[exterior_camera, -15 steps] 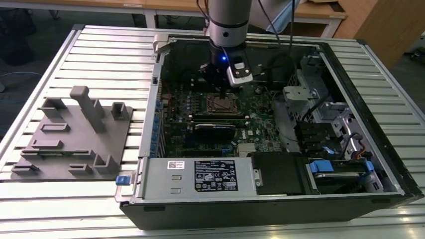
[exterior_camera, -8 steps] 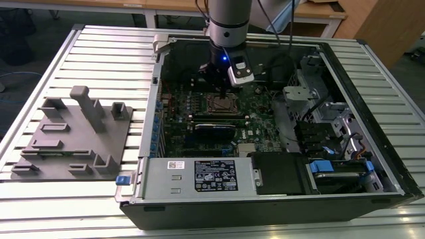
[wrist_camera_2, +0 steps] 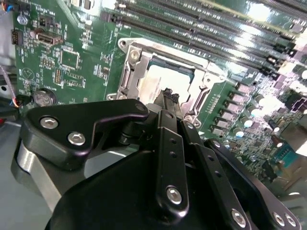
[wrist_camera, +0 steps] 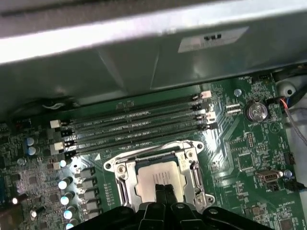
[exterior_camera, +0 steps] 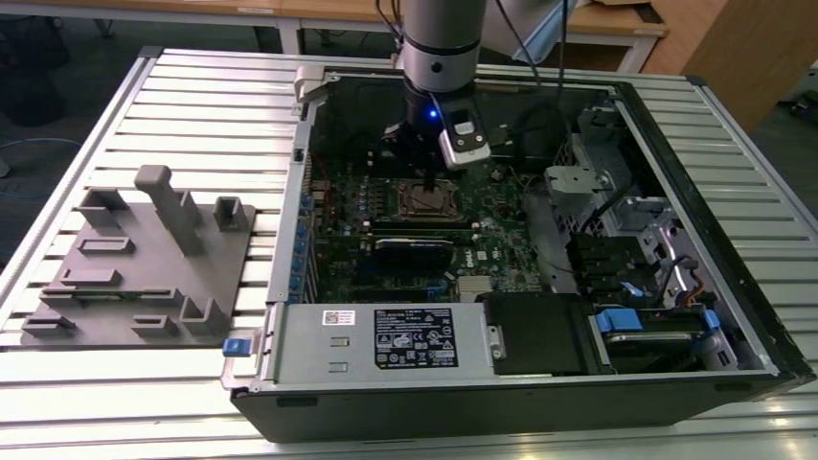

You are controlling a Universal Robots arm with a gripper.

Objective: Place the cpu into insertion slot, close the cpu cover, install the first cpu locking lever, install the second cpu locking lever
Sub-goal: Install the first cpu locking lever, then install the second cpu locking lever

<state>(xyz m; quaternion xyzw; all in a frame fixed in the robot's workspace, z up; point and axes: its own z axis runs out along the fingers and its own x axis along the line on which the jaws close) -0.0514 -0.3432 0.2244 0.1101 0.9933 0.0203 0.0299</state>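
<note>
Overhead, closed claw (wrist_camera: 163, 188) on the cpu (wrist_camera: 158, 179), open computer case (exterior_camera: 715, 240) on slatted metal table (exterior_camera: 192, 105).

cpu (wrist_camera: 158, 179) in insertion slot (wrist_camera: 125, 175), beside memory slots (wrist_camera: 134, 127).

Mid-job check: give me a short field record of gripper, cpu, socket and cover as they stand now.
gripper: fingertips together, directly over the chip in both wrist views
cpu: seated flat inside the insertion slot
cpu cover: lying down around the chip, silver face showing through its window
locking levers: state not clear
board: green motherboard inside the open computer case
</note>
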